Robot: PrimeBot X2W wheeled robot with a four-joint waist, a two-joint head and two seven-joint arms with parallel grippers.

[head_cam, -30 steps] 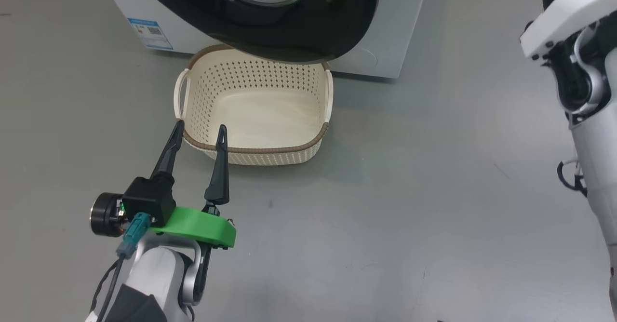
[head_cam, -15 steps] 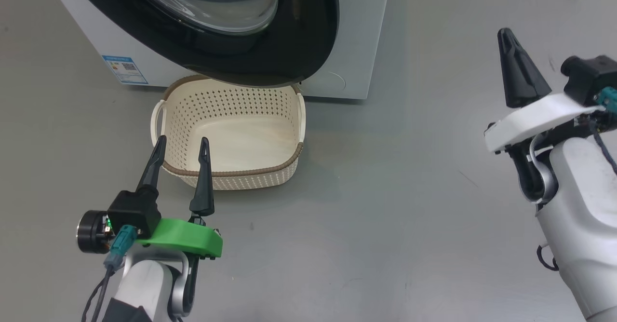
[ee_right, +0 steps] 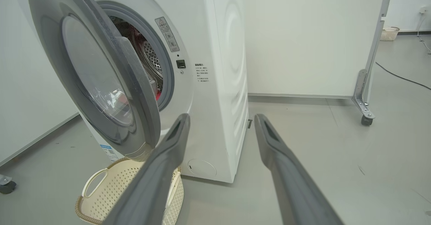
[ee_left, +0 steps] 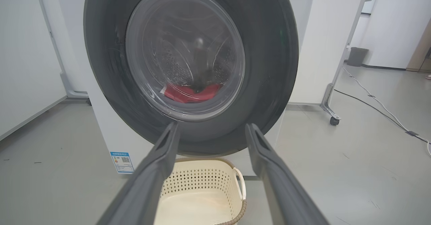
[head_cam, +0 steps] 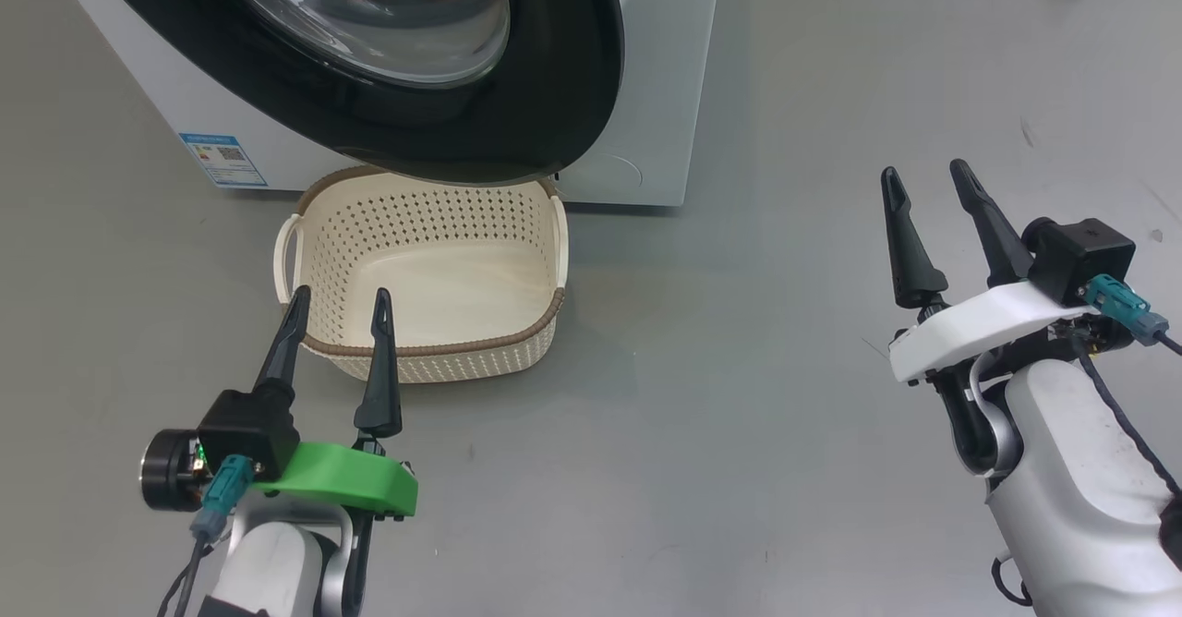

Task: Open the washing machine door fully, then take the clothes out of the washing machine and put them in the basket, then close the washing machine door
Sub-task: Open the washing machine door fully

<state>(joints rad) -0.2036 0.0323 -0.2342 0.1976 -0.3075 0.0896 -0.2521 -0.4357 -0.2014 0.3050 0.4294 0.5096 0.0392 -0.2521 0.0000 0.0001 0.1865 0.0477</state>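
**Glossy black door ajar over a cream basket**

Black and shiny, the wide rim of the washing machine door [head_cam: 563,109] rings a clear domed glass bowl. The door stands partly swung out from the washing machine [head_cam: 646,63], a smooth white box with a grey rubber-rimmed drum mouth seen in the right wrist view. Through the glass the clothes [ee_left: 192,93] show as a soft, crumpled red heap low in the perforated metal drum. A small blue label [head_cam: 222,160] sits on the machine's front at the lower left, and a round service flap [head_cam: 614,169] at the lower right.

On the flat grey floor [head_cam: 720,432], just in front of the machine, sits the basket [head_cam: 462,363]. It is cream plastic, rounded-rectangular, with walls dotted with holes, a brown woven-look rim and a looped handle on each side. Its inside is bare. Its far edge lies under the door's lower rim.

The left gripper [head_cam: 340,296] hovers at the basket's near rim, its two long dark tapering fingers spread wide and holding nothing. The right gripper [head_cam: 924,172] is well apart to the right over bare floor, its fingers also parted and empty.
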